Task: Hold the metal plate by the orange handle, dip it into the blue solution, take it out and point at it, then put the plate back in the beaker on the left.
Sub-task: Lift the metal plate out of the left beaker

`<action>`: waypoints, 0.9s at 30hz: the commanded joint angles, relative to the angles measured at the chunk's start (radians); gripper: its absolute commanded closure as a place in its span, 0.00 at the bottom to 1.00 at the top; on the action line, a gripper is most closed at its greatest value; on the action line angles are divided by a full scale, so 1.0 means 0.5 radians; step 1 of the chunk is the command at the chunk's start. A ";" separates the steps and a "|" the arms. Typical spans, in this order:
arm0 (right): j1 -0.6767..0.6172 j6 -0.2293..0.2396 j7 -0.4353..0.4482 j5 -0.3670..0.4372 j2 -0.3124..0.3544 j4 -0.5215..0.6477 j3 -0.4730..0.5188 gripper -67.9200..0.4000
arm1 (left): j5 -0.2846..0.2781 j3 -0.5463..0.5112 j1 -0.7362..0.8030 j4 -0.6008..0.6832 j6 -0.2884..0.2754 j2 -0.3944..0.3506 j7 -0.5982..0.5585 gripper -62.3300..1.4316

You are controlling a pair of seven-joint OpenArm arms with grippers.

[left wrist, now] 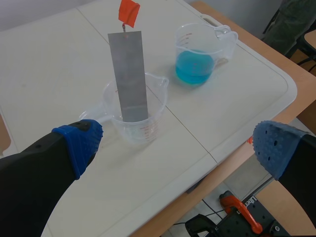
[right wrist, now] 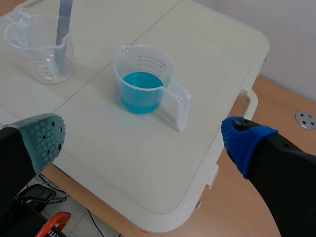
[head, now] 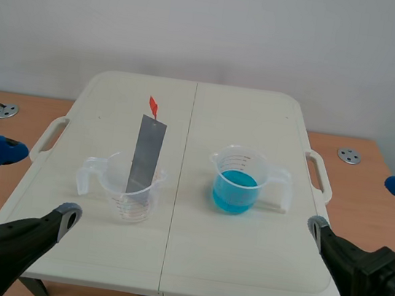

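A grey metal plate [head: 146, 154] with a small orange handle [head: 153, 106] stands upright in a clear empty beaker [head: 131, 192] left of the table's middle seam. A second clear beaker [head: 238, 180] holding blue solution [head: 235, 184] stands to the right of the seam. My left gripper [head: 35, 180] hangs open at the table's left front edge, well short of the plate [left wrist: 129, 76]. My right gripper [head: 362, 204] is open at the right front edge, apart from the blue beaker [right wrist: 144, 79]. Neither holds anything.
The white folding table [head: 166, 269] has carry handles on both sides [head: 48, 138] [head: 318, 176]. Round metal discs [head: 5, 111] [head: 349, 155] sit on the wooden desk top beside it. Below the table's front edge, an orange-and-black tool [left wrist: 242, 217] lies on the floor.
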 commanded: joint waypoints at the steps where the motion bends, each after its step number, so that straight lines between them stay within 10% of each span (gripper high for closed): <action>1: 0.022 -0.007 0.030 0.021 0.000 0.003 0.002 0.02 | -0.011 -0.005 -0.003 0.032 -0.004 0.010 -0.027 0.00; 27: 0.211 0.039 -0.004 -0.066 0.000 0.003 -0.069 0.02 | -0.011 -0.005 -0.006 0.032 -0.004 0.010 -0.019 0.00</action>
